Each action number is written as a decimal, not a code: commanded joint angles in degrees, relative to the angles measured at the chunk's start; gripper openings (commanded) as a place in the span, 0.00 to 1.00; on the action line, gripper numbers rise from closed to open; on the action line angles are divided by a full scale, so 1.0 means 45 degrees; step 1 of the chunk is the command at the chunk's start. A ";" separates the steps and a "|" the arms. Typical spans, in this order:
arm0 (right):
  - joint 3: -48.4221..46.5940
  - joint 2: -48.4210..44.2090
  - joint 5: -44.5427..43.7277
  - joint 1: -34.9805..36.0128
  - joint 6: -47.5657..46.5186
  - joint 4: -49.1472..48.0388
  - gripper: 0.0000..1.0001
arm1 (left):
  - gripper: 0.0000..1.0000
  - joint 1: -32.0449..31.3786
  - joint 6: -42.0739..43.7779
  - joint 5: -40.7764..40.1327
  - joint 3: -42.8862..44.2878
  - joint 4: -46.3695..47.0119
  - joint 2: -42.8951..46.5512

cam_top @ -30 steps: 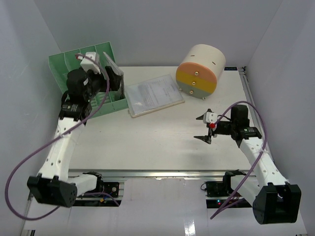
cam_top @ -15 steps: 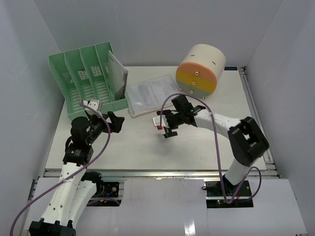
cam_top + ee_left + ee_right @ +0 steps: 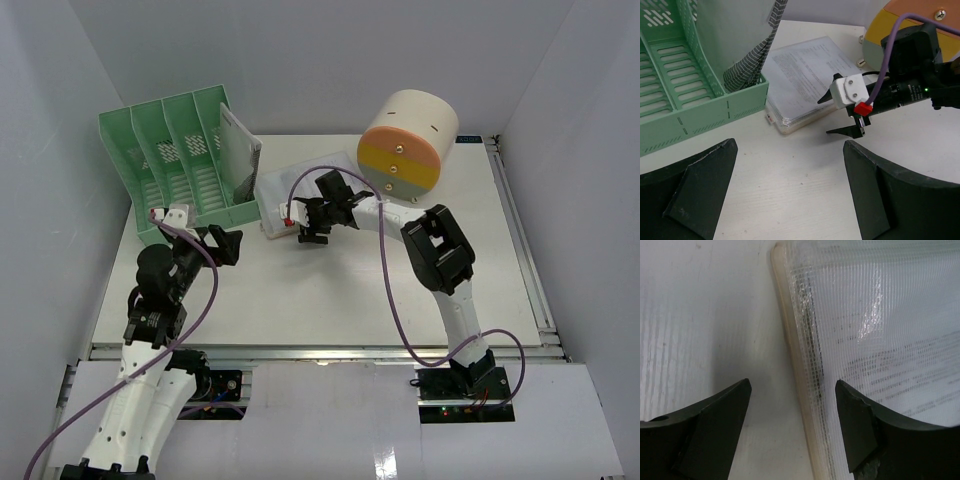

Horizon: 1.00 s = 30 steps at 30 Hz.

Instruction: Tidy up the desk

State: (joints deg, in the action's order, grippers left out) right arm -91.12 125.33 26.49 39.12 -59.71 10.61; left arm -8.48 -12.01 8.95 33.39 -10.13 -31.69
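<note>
Desk (image 3: 330,295) fills the top view beneath both arms. My right gripper (image 3: 305,222) reaches the document sleeve (image 3: 285,187) beside the green rack (image 3: 170,165), and its arm hides part of the sleeve.

Left wrist view: my left gripper (image 3: 790,195) gapes wide, empty.

Right wrist view: the jaws stand apart astride the sleeve's edge, nothing clamped. I judge the pickup is in hand; squeezing squarely comes next. Contact underneath is unclear.

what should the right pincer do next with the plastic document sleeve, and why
Probably lower a touch and close on the sleeve's edge. The right pincer stands open astride the corner edge of the document sleeve, one finger over bare desk, the other over the sleeve, with nothing held yet. The left pincer is open and clear, near the green file rack.
</note>
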 commanded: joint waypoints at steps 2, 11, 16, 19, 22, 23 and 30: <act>-0.1207 0.0761 -0.0388 -0.0075 0.0754 0.0398 0.71 | 0.98 0.0010 0.0071 -0.0271 0.0178 0.0133 0.0264; -0.1265 0.1218 -0.0213 -0.0390 0.0923 0.1114 0.37 | 0.98 -0.0001 -0.0463 0.1483 -0.0221 0.1058 0.0936; -0.0683 0.0861 0.0111 -0.0431 0.0421 0.1734 0.23 | 0.98 0.0010 -0.1258 0.2257 -0.0340 0.1434 0.0804; -0.0355 0.0604 0.0044 -0.0431 0.0495 0.1757 0.14 | 0.98 0.0004 -0.2539 0.3164 -0.0832 0.2149 0.0785; -0.0180 0.0417 -0.0202 -0.0431 0.0904 0.1628 0.08 | 0.98 0.0010 -0.3883 0.3777 -0.1364 0.2798 0.1007; -0.0027 0.0308 -0.0266 -0.0431 0.1134 0.1469 0.08 | 0.98 0.0004 -0.4198 0.3779 -0.1505 0.2817 0.1178; 0.1977 -0.1521 0.0223 -0.0431 0.2923 -0.0199 0.08 | 0.98 -0.0005 -0.6901 0.3064 -0.2850 0.2348 0.2386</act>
State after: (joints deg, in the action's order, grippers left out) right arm -87.38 124.38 25.81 37.45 -53.17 9.96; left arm -8.47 -32.84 23.56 23.56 0.20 -23.58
